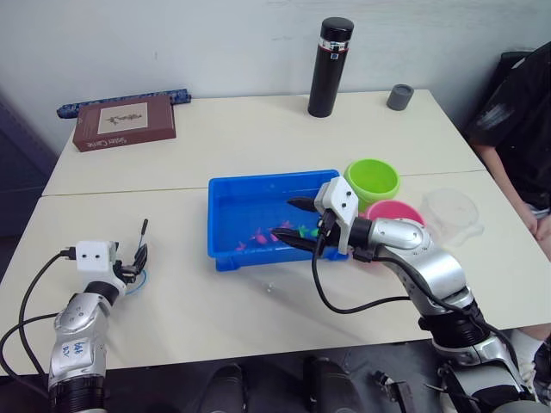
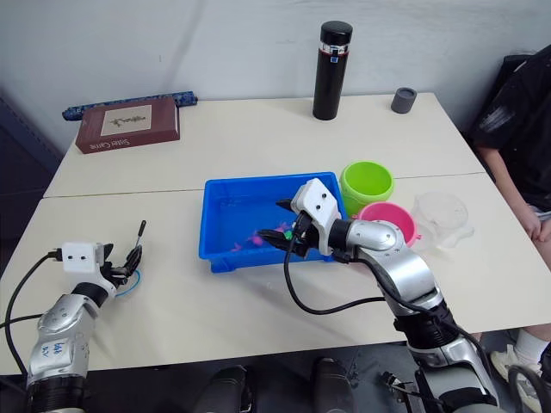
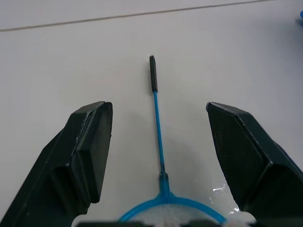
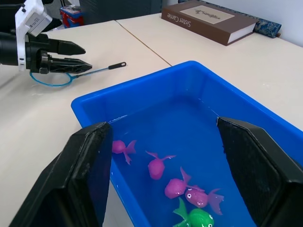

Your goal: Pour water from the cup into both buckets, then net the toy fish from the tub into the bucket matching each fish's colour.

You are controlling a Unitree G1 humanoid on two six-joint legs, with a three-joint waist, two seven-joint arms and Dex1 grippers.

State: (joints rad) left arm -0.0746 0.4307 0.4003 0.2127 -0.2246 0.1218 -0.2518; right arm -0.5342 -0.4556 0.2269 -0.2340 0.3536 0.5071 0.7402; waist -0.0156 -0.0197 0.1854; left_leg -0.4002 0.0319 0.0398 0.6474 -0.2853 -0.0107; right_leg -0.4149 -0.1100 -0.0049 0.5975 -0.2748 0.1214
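Fish [image 4: 156, 166] are all in the tub [image 1: 225, 200] as far as I can see, four magenta-pink ones and a green one bunched near the front wall, so the sorting hasn't started. Pouring looks done to me: the clear cup [image 1: 451, 210] sits on the bench beside the pink bucket [image 1: 394, 212], with the lime green bucket [image 1: 372, 180] just behind. Can't tell if either bucket holds water though. My right pincer [image 1: 294, 224] hangs over the tub with its fingers spread wide, holding nothing. My left pincer [image 3: 158, 156] is also apart, straddling the net [image 3: 158, 142], which lies flat on the bench, blue hoop toward the wrist, thin handle pointing away. Grabbing that is next, I reckon.
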